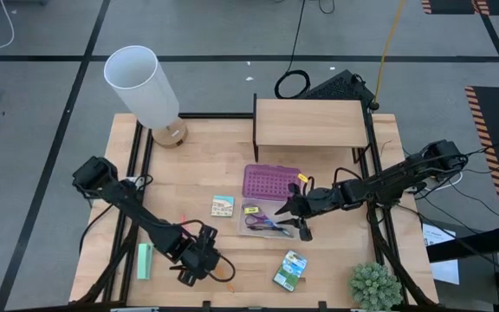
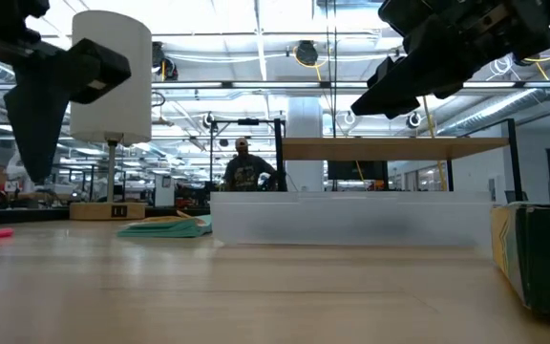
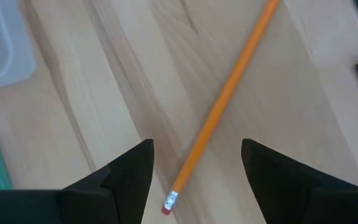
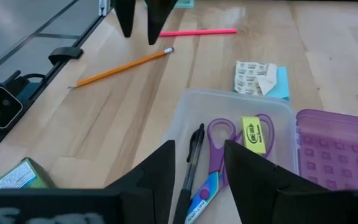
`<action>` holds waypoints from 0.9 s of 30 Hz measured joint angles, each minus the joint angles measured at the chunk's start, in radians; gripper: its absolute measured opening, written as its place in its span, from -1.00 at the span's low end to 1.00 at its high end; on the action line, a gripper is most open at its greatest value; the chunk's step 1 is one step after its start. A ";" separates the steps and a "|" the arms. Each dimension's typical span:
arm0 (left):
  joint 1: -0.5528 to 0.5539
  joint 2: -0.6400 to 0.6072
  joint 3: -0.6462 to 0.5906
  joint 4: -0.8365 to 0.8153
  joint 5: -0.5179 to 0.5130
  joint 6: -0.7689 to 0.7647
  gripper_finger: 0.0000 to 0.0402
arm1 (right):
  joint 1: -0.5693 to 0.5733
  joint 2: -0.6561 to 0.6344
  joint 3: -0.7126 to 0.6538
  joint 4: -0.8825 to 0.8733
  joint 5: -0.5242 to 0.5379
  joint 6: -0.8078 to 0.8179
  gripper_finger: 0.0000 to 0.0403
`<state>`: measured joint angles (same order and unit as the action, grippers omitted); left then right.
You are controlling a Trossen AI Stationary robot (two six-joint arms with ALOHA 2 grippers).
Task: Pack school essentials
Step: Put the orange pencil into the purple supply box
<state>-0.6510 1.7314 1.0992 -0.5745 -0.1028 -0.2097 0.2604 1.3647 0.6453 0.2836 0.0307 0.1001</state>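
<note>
The orange pencil (image 3: 225, 102) is being straddled by the left gripper's (image 3: 194, 165) spread, empty fingers; off-centre closing risks rolling it away.

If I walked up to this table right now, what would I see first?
Probably the clear case in the middle of the table, already holding purple-handled scissors, a black pen and a tiny yellow piece, with the right gripper open just above it. Nearer the front edge, the left gripper hangs open over an orange pencil. A big white lamp stands at the back left corner.
</note>
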 joint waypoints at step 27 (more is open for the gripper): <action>0.001 0.131 0.004 0.005 0.023 0.149 -0.23 | 0.000 0.000 0.000 -0.027 -0.001 -0.007 -0.35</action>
<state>-0.6498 1.8626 1.1030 -0.5692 -0.0798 -0.0608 0.2604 1.3647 0.6453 0.2569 0.0296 0.0929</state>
